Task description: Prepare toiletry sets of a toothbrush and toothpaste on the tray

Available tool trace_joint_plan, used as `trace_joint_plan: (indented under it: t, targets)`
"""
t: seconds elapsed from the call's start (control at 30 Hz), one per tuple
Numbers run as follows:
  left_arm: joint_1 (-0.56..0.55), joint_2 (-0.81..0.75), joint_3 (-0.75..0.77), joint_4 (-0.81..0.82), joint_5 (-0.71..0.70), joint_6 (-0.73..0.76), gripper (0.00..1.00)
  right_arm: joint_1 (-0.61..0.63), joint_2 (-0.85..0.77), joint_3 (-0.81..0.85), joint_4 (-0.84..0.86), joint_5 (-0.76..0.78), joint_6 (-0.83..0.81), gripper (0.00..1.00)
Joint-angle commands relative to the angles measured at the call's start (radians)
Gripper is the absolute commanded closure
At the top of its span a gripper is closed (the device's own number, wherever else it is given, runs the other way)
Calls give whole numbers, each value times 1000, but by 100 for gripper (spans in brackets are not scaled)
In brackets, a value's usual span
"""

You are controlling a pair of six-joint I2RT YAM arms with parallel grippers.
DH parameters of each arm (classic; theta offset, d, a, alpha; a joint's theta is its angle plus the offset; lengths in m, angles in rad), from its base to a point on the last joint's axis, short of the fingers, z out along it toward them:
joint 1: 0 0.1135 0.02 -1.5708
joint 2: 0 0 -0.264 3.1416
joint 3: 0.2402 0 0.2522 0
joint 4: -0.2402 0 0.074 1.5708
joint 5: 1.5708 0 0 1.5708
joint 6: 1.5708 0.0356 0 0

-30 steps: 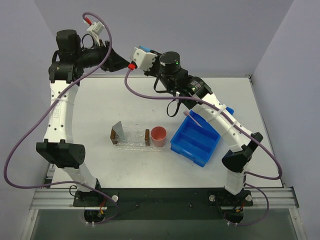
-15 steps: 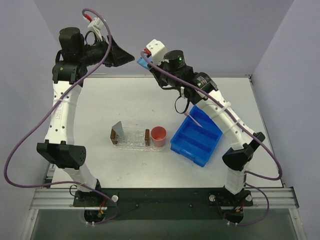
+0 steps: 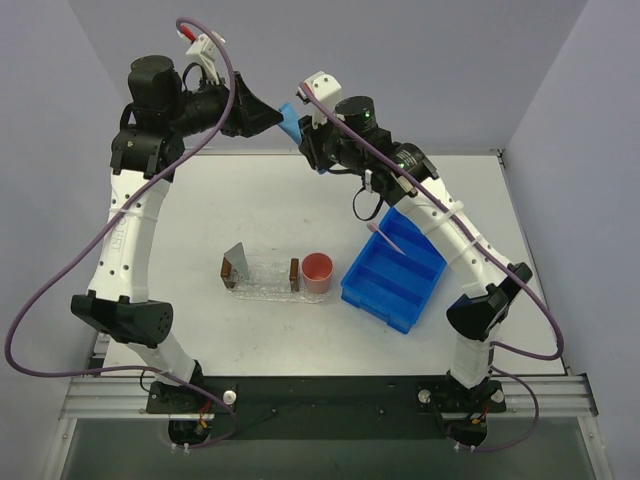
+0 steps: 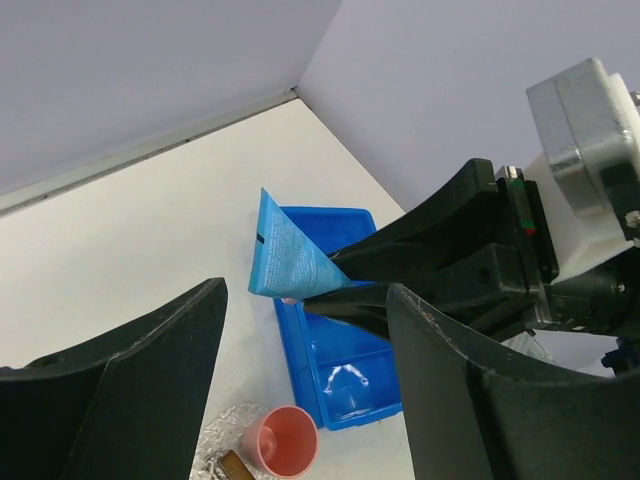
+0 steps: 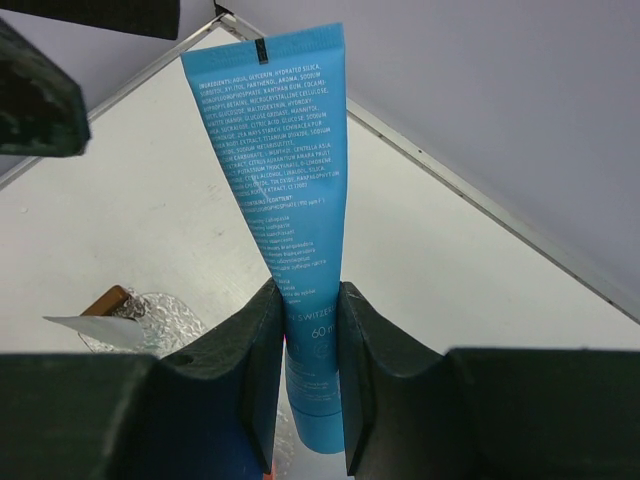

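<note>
You are looking down on a white table [image 3: 250, 200] with lavender walls behind it. The blue bin [image 3: 393, 282] sits on its right half. Just left of the bin stands the pink cup [image 3: 317, 272], and left of the cup lies the clear tray [image 3: 262, 282]. The whitish toothpaste tube [image 3: 237, 258] stands tilted on the tray end farthest from the bin. The pink toothbrush [image 3: 388, 238] shows at the bin's far edge, though you cannot tell which compartment it touches. High above the table's far edge, well beyond the bin, the right gripper [image 3: 303, 133] pinches the blue toothpaste tube [image 3: 291, 122]. The left gripper [image 3: 270, 117] faces it just beside.

In your left wrist view, the left jaws stand wide apart. The blue tube sits between them, touching neither, and the right gripper's dark fingers [image 4: 420, 260] are clamped on its lower end. The bin and cup lie far beneath.

In your right wrist view, the right jaws are closed on the blue tube near its cap end, with the flat crimped end pointing away. The tray and the whitish tube show at lower left.
</note>
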Motion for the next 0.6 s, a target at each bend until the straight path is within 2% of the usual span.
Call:
trace_joint_plan:
  t: [0.0,0.17,0.4,0.57]
  targets:
    - [-5,-6,36,-15,-66,34,25,14,-72,-1,92,-35,24,100]
    - [-6,4,50,-33,-89,57,24,21,-93,-30,93,-55,16,100]
    - [-6,8,20,-1,-15,8,24,34,-98,-35,110,-69,-10,100]
    - [-14,10,9,8,15,-6,30,44,-104,-44,116,-64,-28,100]
